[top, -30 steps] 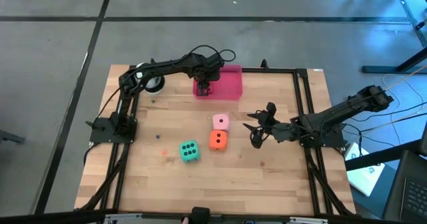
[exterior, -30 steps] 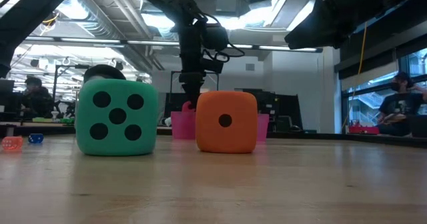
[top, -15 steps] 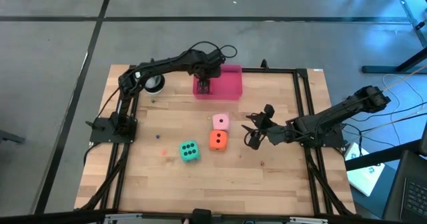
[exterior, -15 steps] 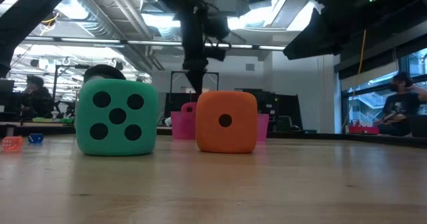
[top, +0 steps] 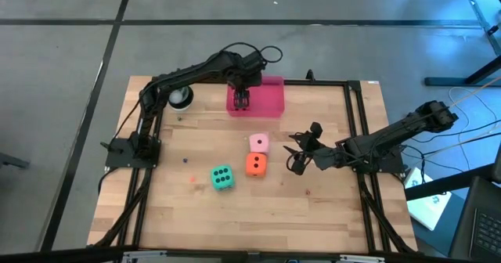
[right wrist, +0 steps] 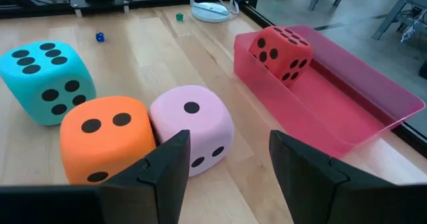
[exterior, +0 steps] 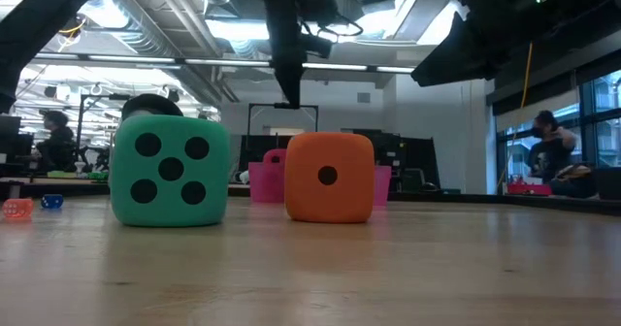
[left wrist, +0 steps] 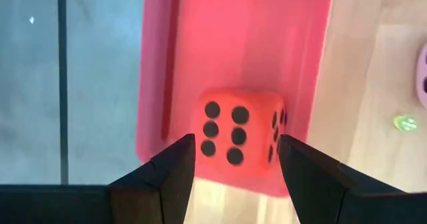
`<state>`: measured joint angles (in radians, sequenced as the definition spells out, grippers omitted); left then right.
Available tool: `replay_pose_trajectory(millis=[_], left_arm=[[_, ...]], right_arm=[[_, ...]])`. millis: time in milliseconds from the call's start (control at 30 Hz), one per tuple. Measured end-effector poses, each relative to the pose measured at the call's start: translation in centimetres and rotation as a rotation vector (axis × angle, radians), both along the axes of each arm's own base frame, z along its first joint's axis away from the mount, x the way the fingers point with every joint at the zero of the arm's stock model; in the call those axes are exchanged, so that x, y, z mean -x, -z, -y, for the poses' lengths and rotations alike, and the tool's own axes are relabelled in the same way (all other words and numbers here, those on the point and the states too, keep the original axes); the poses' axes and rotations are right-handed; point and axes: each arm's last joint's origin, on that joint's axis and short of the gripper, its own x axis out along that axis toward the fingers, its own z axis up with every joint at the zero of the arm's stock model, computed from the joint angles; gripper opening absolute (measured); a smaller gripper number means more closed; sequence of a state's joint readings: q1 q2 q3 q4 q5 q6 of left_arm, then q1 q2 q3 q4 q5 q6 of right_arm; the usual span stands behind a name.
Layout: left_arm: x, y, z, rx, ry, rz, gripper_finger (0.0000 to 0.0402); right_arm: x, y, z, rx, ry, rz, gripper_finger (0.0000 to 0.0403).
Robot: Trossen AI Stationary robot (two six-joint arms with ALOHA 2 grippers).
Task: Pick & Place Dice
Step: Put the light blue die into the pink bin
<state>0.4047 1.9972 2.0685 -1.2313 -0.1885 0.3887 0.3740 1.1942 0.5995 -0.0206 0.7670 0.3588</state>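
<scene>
Red die [left wrist: 238,133] in the pink tray [top: 266,99] — left hand [left wrist: 237,159] open above it — right hand [right wrist: 227,159] open near the pink die [right wrist: 191,126].

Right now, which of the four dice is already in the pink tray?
The red die; it sits inside the tray, while pink, orange and green ones rest on the table.

The red die [left wrist: 240,135] sits inside the pink tray [right wrist: 347,111] at one end, six pips up. On the counter [top: 313,208], the light pink die [top: 259,143] and orange die [top: 255,164] sit just beside each other. The green die [top: 222,178] rests near them, six pips up.
</scene>
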Motion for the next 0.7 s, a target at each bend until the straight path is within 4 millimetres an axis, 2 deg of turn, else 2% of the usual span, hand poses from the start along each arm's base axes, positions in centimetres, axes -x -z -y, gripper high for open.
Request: replay_pose_trajectory(millis=[167, 367, 500, 700], left_arm=[[0.7, -0.5, 0.9, 0.047, -0.013, -0.031, 0.0210], [1.9, -2.0, 2.7, 0.243, 0.017, 0.033, 0.0210], [2.9, -4.3, 4.6, 0.338, 0.044, 0.136, 0.0210], [5.3, -7.9, 8.4, 0.345, 0.092, 0.263, 0.0210]], right_arm=[[-0.1, -0.2, 0.0, -0.004, -0.003, 0.022, 0.0206], [-0.2, -0.3, -0.1, -0.003, -0.008, 0.033, 0.0206], [-0.4, -0.6, -0.3, -0.005, -0.054, 0.053, 0.0206], [-0.7, -1.1, -0.5, 0.007, -0.118, 0.079, 0.0206]])
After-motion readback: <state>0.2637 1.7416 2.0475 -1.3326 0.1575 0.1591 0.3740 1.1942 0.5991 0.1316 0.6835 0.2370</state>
